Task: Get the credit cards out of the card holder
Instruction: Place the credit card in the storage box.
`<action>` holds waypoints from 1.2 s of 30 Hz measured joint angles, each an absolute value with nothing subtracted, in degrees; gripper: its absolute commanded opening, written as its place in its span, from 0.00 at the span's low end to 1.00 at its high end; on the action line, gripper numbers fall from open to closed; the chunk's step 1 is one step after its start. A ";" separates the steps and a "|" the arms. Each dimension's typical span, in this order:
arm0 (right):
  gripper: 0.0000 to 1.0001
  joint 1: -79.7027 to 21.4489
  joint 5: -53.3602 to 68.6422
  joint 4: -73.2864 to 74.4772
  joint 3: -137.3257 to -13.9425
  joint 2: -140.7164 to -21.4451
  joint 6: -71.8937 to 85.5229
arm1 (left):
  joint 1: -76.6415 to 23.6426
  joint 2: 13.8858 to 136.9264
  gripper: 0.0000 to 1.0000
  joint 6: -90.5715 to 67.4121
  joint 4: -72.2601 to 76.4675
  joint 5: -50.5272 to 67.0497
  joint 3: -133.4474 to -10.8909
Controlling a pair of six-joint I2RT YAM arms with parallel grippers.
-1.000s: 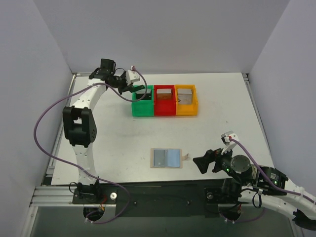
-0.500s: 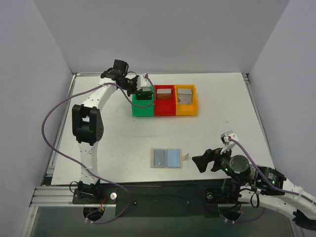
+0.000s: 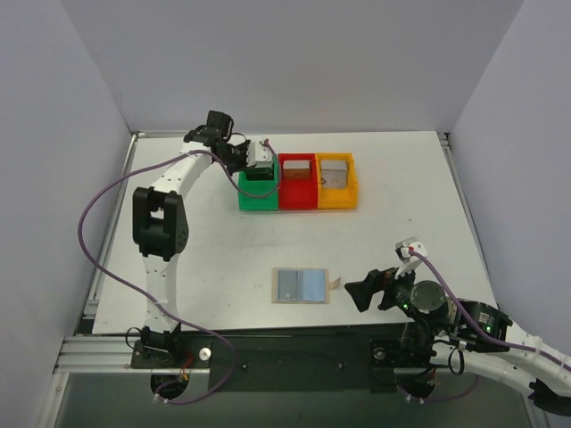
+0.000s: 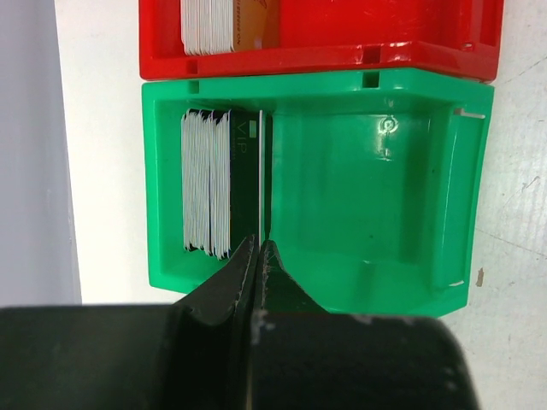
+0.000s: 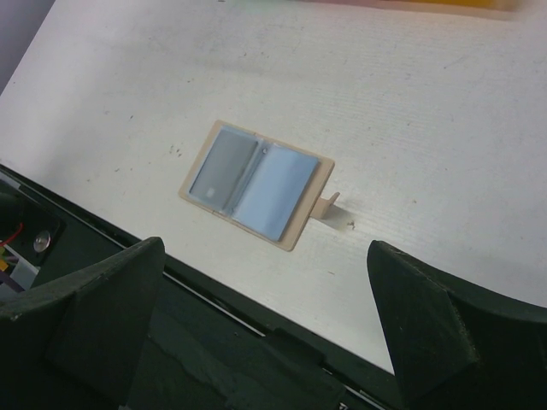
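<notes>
Credit cards (image 4: 208, 184) stand stacked in the green bin (image 4: 385, 290) near the desk's (image 3: 401, 232) far edge, with the left gripper (image 4: 258, 245) pinched on one more card (image 4: 260, 171). The card holder (image 5: 255, 184) lies open by the near edge, before the right gripper (image 5: 263, 252), jaws spread wide.

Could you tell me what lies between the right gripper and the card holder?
In the top view, only the tan tab of the card holder and bare table before the right gripper.
</notes>
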State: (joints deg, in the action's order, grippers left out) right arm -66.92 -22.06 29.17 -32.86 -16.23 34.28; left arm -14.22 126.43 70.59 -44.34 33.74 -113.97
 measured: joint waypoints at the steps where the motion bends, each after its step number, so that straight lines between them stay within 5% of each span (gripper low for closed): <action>1: 1.00 -66.92 -22.06 28.97 -32.86 -16.25 34.26 | -14.28 126.45 0.00 70.61 -44.27 33.15 -113.97; 36: 1.00 -66.92 -23.86 27.18 -30.61 -14.98 33.41 | -17.54 132.11 0.00 71.05 -39.40 23.77 -114.37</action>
State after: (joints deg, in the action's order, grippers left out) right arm -66.92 -23.86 27.18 -30.61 -14.98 33.41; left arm -17.54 132.11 71.05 -39.40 23.77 -114.37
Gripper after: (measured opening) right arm 1.000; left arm 0.025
